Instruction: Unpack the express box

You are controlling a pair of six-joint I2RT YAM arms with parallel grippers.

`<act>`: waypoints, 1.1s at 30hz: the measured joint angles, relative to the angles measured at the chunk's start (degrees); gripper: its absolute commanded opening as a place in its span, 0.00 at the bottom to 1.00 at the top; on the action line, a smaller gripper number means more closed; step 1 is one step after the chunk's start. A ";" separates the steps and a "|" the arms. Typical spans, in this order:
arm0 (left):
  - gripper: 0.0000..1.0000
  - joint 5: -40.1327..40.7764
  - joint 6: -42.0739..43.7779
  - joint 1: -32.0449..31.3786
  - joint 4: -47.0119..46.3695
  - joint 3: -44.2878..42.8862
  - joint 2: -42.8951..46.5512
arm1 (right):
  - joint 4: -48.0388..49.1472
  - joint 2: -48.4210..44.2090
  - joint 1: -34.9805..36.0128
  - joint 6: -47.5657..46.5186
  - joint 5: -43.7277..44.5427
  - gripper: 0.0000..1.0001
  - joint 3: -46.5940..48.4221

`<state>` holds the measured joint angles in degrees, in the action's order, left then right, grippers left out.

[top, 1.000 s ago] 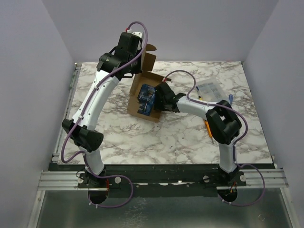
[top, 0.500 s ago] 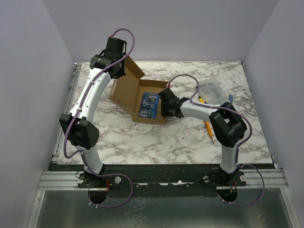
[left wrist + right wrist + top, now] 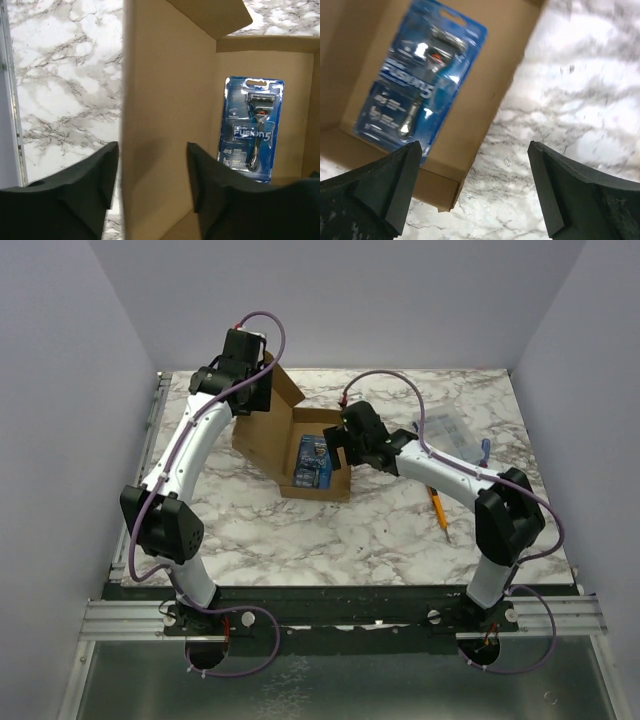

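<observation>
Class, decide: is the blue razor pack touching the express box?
Touching. The left wrist view shows the razor pack lying flat on the floor of the open express box.

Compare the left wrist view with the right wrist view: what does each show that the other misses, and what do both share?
Only the left wrist view shows the opened lid of the express box, with the left gripper open astride its edge. Only the right wrist view shows the box's outer corner, below the wide-open right gripper. Both show the blue razor pack lying inside the box and the marble table.
</observation>
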<state>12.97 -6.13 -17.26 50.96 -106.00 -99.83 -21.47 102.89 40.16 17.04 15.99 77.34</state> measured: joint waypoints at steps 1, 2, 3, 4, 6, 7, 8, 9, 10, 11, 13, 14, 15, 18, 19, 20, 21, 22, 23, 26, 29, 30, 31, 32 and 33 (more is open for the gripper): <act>0.77 -0.09 0.00 0.00 -0.07 0.07 0.28 | 0.07 -0.66 0.00 -2.34 -0.83 1.00 0.90; 0.81 -0.46 -0.02 0.00 -0.31 0.07 0.70 | 0.37 -1.18 0.02 -5.05 -1.92 1.00 1.75; 0.82 -1.09 -0.02 0.00 -0.59 0.09 1.11 | 0.83 -1.46 0.00 -7.98 -3.34 1.00 2.56; 0.83 -1.57 0.02 0.00 -0.83 0.11 1.51 | 1.46 -1.55 0.02 -11.19 -4.79 1.00 3.32; 0.83 -2.86 -0.07 0.00 -1.33 0.15 2.40 | 3.43 -1.51 0.02 -17.33 -8.20 1.00 3.96; 0.83 -3.82 -0.04 0.00 -1.73 0.15 3.06 | 4.39 -1.38 0.00 -20.09 -9.90 1.00 3.96; 0.83 -4.46 -0.02 -0.02 -1.99 0.15 3.50 | 5.18 -1.05 0.00 -23.15 -11.93 1.00 4.15; 0.83 -4.87 -0.02 0.00 -2.12 0.15 3.85 | 5.33 -0.42 0.00 -25.14 -13.46 0.99 4.70; 0.84 -5.29 -0.02 -0.02 -2.23 0.17 4.15 | 5.57 0.61 -0.11 -27.36 -15.21 0.98 5.75; 0.84 -5.68 0.00 -0.02 -2.40 0.22 4.33 | 5.90 1.92 -0.26 -29.40 -16.96 0.97 6.99; 0.84 -6.43 -0.02 -0.07 -3.17 1.11 4.85 | 7.04 4.68 -0.61 -33.00 -20.87 0.94 9.25; 0.84 -6.78 -0.02 -0.07 -3.41 1.62 5.07 | 7.56 5.86 -0.83 -34.49 -22.93 0.93 9.88; 0.83 -7.17 -0.02 -0.07 -3.61 2.14 5.22 | 8.13 6.86 -1.07 -35.95 -24.85 0.92 10.25; 0.83 -8.26 -0.02 -0.07 -4.39 4.20 5.64 | 9.18 9.60 -1.75 -39.76 -29.77 0.85 10.71; 0.83 -8.50 -0.02 -0.07 -4.57 4.55 5.66 | 9.31 10.62 -2.05 -40.79 -31.26 0.83 11.08; 0.83 -8.92 -0.02 -0.07 -4.74 5.14 5.77 | 9.25 11.78 -2.34 -41.68 -32.72 0.83 11.82; 0.83 -9.09 -0.02 -0.07 -4.90 5.51 5.88 | 9.29 12.96 -2.60 -42.53 -34.27 0.83 12.61; 0.83 -9.40 -0.02 -0.07 -5.33 6.21 6.10 | 9.44 13.99 -2.84 -43.21 -35.67 0.83 13.11; 0.83 -9.68 -0.02 -0.07 -5.64 6.80 6.43 | 9.55 14.78 -3.08 -43.80 -36.98 0.83 13.38; 0.83 -10.62 -0.04 -0.07 -7.04 9.51 8.15 | 9.64 16.39 -3.52 -45.44 -40.50 0.82 13.51; 0.83 -11.10 -0.02 -0.07 -8.17 11.39 9.77 | 9.22 18.18 -3.82 -46.69 -42.91 0.82 14.93; 0.83 -11.21 -0.04 -0.07 -8.48 11.87 10.32 | 9.27 18.91 -3.87 -47.01 -43.34 0.82 15.72; 0.83 -11.30 -0.04 -0.07 -8.61 12.07 10.64 | 9.27 19.43 -3.89 -47.17 -43.58 0.82 16.26; 0.83 -11.54 -0.09 -0.07 -8.83 12.17 10.97 | 9.55 20.02 -3.87 -47.34 -43.76 0.82 16.74; 0.83 -11.93 -0.17 -0.07 -9.14 12.24 11.32 | 9.86 20.28 -3.87 -47.50 -43.78 0.82 16.83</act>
<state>1.04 -6.31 -17.32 41.82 -93.76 -88.51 -11.62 123.17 36.29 -30.46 -27.79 94.17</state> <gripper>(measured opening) 0.833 0.822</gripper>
